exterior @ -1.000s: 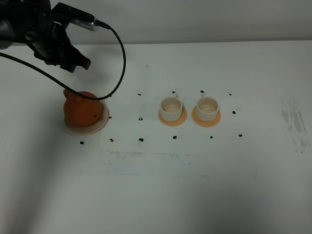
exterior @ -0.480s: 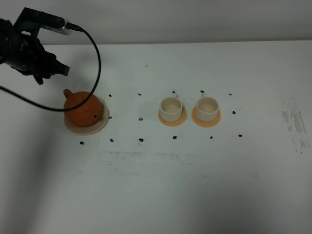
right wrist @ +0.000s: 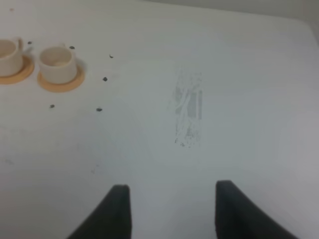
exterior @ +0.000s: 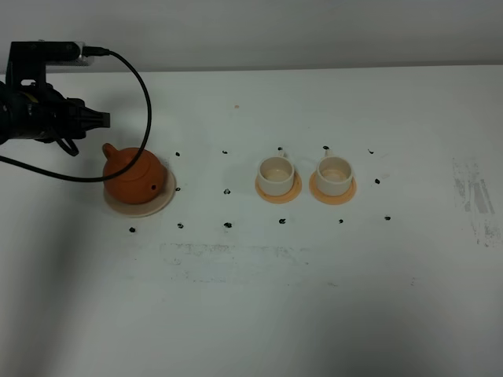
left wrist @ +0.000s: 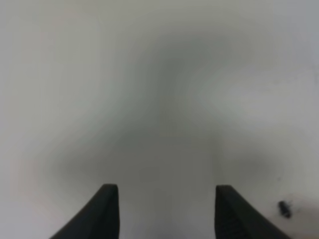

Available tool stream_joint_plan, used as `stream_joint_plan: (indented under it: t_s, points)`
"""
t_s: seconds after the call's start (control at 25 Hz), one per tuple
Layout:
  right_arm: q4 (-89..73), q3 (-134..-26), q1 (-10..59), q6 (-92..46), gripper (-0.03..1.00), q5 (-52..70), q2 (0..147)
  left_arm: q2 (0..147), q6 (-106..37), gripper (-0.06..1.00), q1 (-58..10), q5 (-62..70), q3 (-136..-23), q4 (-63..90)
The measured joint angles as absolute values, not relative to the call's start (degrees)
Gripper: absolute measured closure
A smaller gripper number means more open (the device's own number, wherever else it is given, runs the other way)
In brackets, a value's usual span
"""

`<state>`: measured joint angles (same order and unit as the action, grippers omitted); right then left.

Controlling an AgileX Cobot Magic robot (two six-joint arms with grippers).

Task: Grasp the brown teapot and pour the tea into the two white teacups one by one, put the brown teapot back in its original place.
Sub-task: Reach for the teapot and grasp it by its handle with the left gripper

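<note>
Brown teapot (exterior: 135, 177) sits on its beige saucer (exterior: 161, 206). Your left gripper (exterior: 100, 119) hangs open and empty just beside it, and your right gripper (right wrist: 172, 199) is open over bare table (right wrist: 249, 74). The 2 white teacups (exterior: 276, 174) look pale tan inside (tea or not, can't tell). If they're unpoured, your next move is getting a grip on the pot.

1. The exterior high camera hangs well above the white table (exterior: 251, 314) and looks steeply down from far off, taking in the brown teapot (exterior: 135, 177), the two white teacups (exterior: 276, 174) (exterior: 335, 173) and a grey scuff (exterior: 474, 196).
2. The left wrist camera looks past the left gripper (left wrist: 167, 211) at bare tabletop from very near. Its view is blurred, with one black dot (left wrist: 284, 208).
3. The right wrist camera looks past the right gripper (right wrist: 172, 211) slantwise across the table from higher up.
4. That view shares the two white teacups (right wrist: 57, 59) (right wrist: 7, 54) and the grey scuff (right wrist: 188, 107) with the exterior view.
</note>
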<state>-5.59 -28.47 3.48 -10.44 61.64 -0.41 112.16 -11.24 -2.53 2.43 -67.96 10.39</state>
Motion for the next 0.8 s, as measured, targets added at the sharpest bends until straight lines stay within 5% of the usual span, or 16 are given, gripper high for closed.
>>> stream_joint_plan:
  t_s: [0.8]
  points:
    - [-5.59, -28.47, 3.48, -10.44, 0.56, 61.64, -0.41, 117.22, -11.36, 0.48, -4.67, 14.74, -74.68, 10.12]
